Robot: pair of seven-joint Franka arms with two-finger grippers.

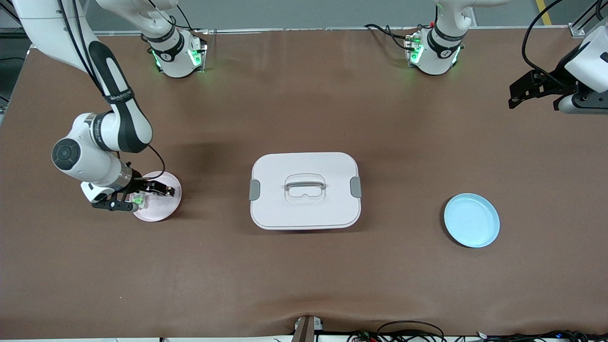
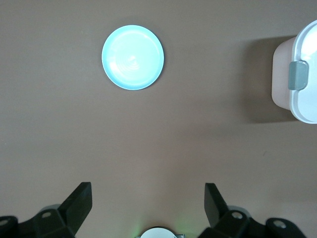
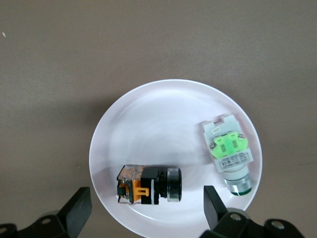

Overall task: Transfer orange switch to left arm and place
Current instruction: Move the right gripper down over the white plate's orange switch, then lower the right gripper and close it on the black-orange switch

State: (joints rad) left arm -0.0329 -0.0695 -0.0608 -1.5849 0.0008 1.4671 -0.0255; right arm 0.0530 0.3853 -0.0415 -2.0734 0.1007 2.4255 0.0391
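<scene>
The right gripper (image 3: 143,210) hangs low over the pink plate (image 3: 158,114) at the right arm's end of the worktop (image 1: 304,275), its fingers (image 3: 77,210) spread wide and holding nothing. Between those fingers, resting on the plate, lies the orange switch (image 3: 148,185). In the right wrist view its long axis runs from one finger toward the other, so I judge the fingers would close along its length unless the wrist turns. Just beside it on the same plate, apart from it, sits a pale component with a green middle (image 3: 230,154), close to one finger's path. The right arm is plainly the nearer one.

The box (image 1: 305,190) stands mid-worktop, squarely between the pink plate and the blue plate (image 1: 471,220). The left gripper (image 2: 148,208) waits high over the left arm's end, fingers wide and empty.
</scene>
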